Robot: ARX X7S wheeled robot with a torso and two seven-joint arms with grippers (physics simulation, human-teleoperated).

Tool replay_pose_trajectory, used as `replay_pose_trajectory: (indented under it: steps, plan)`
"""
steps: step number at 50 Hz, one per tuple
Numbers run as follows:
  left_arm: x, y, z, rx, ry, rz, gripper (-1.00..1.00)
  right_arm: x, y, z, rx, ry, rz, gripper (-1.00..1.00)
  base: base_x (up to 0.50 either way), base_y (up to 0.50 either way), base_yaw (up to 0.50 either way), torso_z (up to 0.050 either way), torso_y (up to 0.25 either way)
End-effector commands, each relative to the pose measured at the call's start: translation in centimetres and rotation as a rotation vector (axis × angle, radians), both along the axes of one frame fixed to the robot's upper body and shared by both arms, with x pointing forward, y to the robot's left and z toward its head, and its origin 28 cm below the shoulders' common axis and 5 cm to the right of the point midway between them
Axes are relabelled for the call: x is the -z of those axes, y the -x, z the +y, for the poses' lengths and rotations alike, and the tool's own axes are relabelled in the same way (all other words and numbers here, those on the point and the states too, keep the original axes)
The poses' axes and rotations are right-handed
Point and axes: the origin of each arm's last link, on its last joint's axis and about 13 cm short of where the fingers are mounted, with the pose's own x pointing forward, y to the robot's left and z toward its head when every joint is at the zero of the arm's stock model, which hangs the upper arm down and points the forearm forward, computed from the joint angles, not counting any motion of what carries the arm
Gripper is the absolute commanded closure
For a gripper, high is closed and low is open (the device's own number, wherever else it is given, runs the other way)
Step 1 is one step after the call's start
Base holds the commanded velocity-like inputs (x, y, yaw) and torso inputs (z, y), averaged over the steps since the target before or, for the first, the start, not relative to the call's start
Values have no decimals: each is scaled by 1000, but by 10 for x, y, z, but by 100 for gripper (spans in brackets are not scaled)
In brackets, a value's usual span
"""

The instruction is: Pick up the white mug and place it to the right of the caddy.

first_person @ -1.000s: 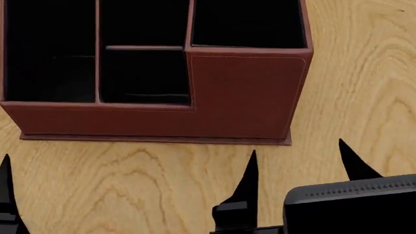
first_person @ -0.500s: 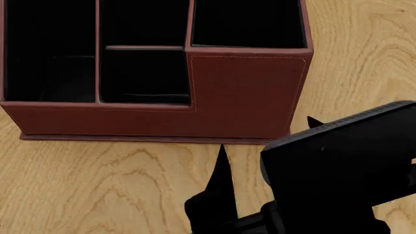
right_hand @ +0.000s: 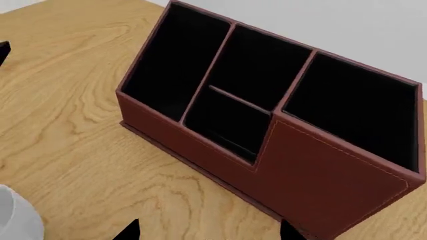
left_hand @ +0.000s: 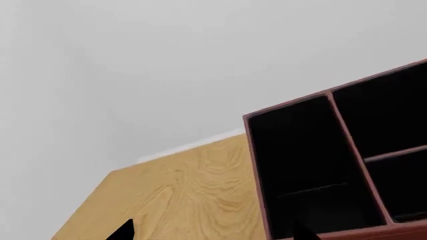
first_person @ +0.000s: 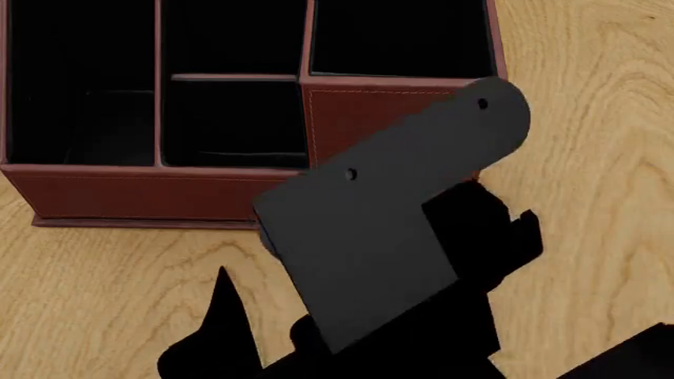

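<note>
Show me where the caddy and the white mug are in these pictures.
caddy (right_hand: 320,175): right wrist view, on the front face of its taller section.
white mug (right_hand: 17,217): right wrist view, on the sliver of white body at the picture's edge.

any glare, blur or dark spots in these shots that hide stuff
No blur or glare in any view. Head view: the right arm, flat black, blocks part of the caddy. All views: the caddy's black-lined compartments swallow detail. Right wrist view: the white mug is cropped at the edge.
</note>
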Motion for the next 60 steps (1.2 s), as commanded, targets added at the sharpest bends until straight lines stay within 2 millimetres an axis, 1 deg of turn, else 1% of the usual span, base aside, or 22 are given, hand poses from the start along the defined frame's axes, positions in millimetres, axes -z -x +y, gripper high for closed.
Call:
replay_pose_trajectory:
  steps: [1,17,24,33,45,50,55,60]
  plan:
    - [-10,-1,12,-77,-10,-19,-100,0,-5,21,-129,38,59,-100,0,0,0,0,0]
    - [-13,-1,32,-179,-21,-24,-100,9,-7,50,-285,78,110,-100,0,0,0,0,0]
    - [-12,-2,34,-188,-22,-24,-100,11,-6,63,-341,91,120,-100,0,0,0,0,0]
    - [-12,-2,37,-196,-28,-29,-100,14,-2,76,-404,64,169,-100,0,0,0,0,0]
    - [-12,-4,38,-191,-27,-35,-100,20,1,90,-444,66,221,-100,0,0,0,0,0]
    - [-11,-4,39,-190,-24,-38,-100,26,1,98,-456,59,256,-100,0,0,0,0,0]
    - [-15,-3,40,-192,-21,-48,-100,29,2,104,-463,52,288,-100,0,0,0,0,0]
    - [-15,-2,40,-191,-20,-50,-100,31,4,109,-474,53,296,-100,0,0,0,0,0]
